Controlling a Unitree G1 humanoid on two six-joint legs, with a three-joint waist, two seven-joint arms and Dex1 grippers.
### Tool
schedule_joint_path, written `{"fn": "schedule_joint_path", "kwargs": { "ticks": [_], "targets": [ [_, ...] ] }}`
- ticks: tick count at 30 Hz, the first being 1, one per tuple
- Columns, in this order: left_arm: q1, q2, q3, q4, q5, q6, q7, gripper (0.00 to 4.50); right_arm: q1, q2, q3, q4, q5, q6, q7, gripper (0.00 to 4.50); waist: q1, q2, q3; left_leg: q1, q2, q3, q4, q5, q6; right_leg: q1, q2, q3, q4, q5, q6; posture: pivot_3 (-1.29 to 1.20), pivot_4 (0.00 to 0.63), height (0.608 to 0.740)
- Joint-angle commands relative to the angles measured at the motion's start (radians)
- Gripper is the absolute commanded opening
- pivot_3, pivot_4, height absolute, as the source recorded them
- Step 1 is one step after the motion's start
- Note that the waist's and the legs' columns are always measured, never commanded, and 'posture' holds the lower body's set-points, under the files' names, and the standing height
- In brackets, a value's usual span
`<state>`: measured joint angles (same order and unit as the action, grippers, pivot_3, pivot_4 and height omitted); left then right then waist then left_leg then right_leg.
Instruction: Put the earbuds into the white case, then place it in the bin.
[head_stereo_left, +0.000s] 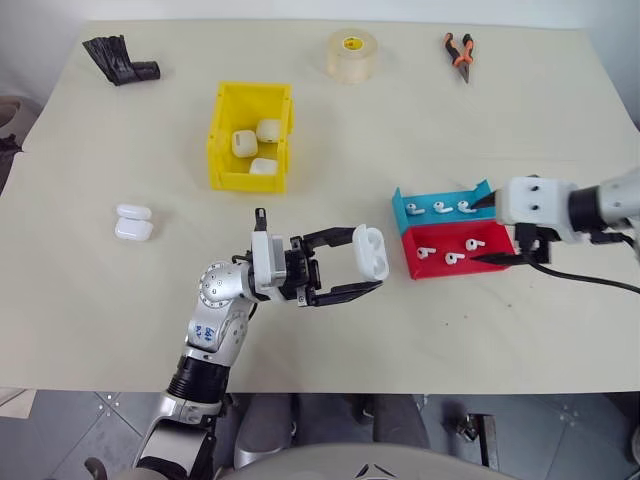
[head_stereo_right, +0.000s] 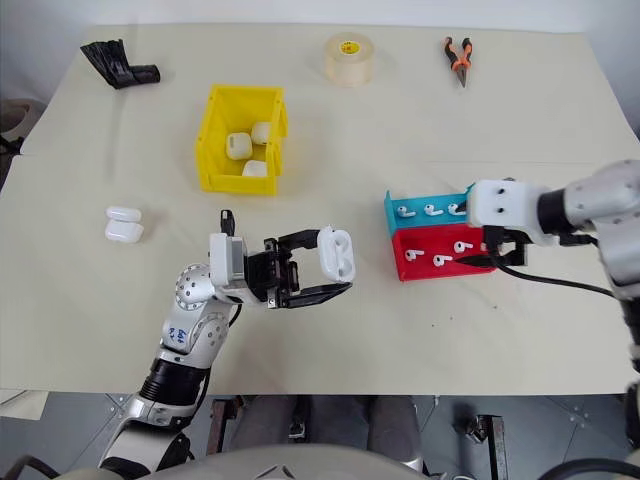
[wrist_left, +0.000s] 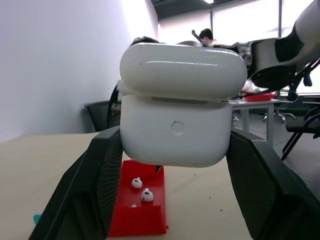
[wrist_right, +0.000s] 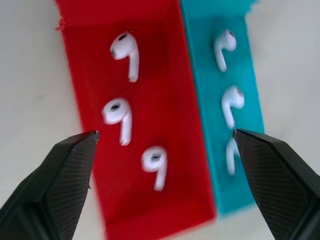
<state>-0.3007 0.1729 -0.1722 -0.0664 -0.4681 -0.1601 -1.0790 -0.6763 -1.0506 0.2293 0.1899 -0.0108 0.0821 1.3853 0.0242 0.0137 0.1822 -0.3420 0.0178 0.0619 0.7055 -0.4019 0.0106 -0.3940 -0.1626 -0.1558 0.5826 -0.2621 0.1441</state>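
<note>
A spare open case (head_stereo_left: 133, 222) lies at the table's left, with the yellow bin (head_stereo_left: 250, 134) behind holding three more. The left gripper (head_stereo_left: 368, 267) is clamped on the white case (head_stereo_left: 371, 250), lid ajar. Rightward, the right gripper (head_stereo_left: 493, 229) hangs spread wide over the earbuds (wrist_right: 121, 119) in the red tray (head_stereo_left: 452, 249) and blue tray (head_stereo_left: 440, 205).

On the table (head_stereo_left: 330, 340), the bin (head_stereo_left: 225, 135) is sitting left of centre toward the far edge, with three cases (head_stereo_left: 255, 145) lying in it. Along the far edge, a roll of black plastic bags is lying near the left corner, tape (head_stereo_left: 352, 55) at the middle and pliers (head_stereo_left: 459, 53) further right. An open case (head_stereo_left: 133, 222) is resting toward the left edge, while two trays (head_stereo_left: 440, 232) are sitting side by side toward the right edge, holding earbuds (head_stereo_left: 446, 233).
</note>
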Motion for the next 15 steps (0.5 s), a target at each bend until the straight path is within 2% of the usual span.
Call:
{"fn": "schedule_joint_path", "kwargs": {
  "ticks": [1, 7, 15],
  "targets": [
    [0.0, -0.007, -0.006, -0.047, -0.018, 0.008, 0.014, 2.76, -0.074, 0.017, 0.041, 0.111, -0.056, -0.09, 0.046, 4.5, 0.0, 0.0, 0.0, -0.001, 0.0, 0.0, 0.0, 0.0, 0.0, 0.0, 0.0, -0.001, 0.0, 0.0, 0.0, 0.0, 0.15, 0.74],
    [0.022, -0.01, -0.005, -0.078, -0.02, 0.018, 0.042, 2.76, -0.148, 0.053, 0.07, 0.199, -0.065, -0.137, 0.115, 4.5, -0.003, 0.0, 0.0, -0.002, 0.0, 0.0, 0.001, 0.0, 0.0, -0.001, 0.0, -0.001, 0.0, 0.0, 0.0, 0.0, 0.15, 0.74],
    [0.041, 0.008, 0.002, -0.106, -0.023, 0.037, 0.062, 2.76, -0.131, -0.003, 0.039, 0.148, -0.037, -0.143, 0.174, 4.5, -0.001, 0.0, 0.0, -0.003, 0.0, -0.001, 0.002, 0.0, 0.0, -0.001, 0.0, -0.002, 0.0, 0.0, 0.0, 0.0, 0.15, 0.74]
  ]
}}
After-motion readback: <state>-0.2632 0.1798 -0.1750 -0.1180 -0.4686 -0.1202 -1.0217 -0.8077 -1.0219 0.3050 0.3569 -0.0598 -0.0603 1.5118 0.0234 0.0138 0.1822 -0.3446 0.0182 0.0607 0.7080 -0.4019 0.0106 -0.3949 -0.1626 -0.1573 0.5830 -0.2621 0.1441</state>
